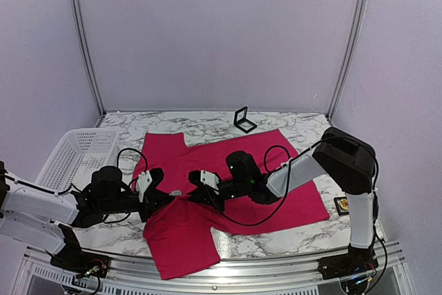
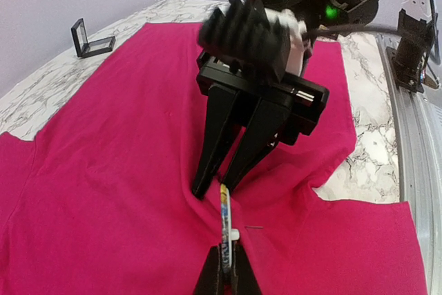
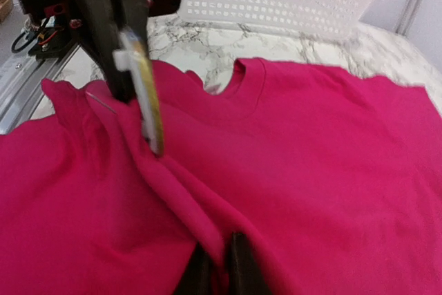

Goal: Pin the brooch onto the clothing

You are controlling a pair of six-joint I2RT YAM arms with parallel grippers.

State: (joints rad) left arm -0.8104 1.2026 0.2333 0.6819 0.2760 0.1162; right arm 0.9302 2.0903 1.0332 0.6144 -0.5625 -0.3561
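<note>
The clothing (image 1: 276, 164), a magenta-pink T-shirt, lies spread on the marble table. My left gripper (image 2: 228, 257) is shut on the brooch (image 2: 225, 208), a thin round badge seen edge-on and held upright against a raised fold of the shirt. A thin pin (image 2: 255, 226) shows beside it. My right gripper (image 3: 218, 243) is slightly open at that same fold of fabric, directly facing the left gripper. In the right wrist view the brooch (image 3: 147, 94) hangs from the left fingers (image 3: 103, 39). From above, the two grippers (image 1: 168, 197) (image 1: 200, 195) meet near the shirt's lower left.
A white plastic basket (image 1: 76, 153) stands at the left of the table. A small open black box (image 1: 243, 120) sits behind the shirt. A small dark square case (image 1: 342, 204) lies by the right arm's base. A metal rail (image 1: 276, 267) runs along the near edge.
</note>
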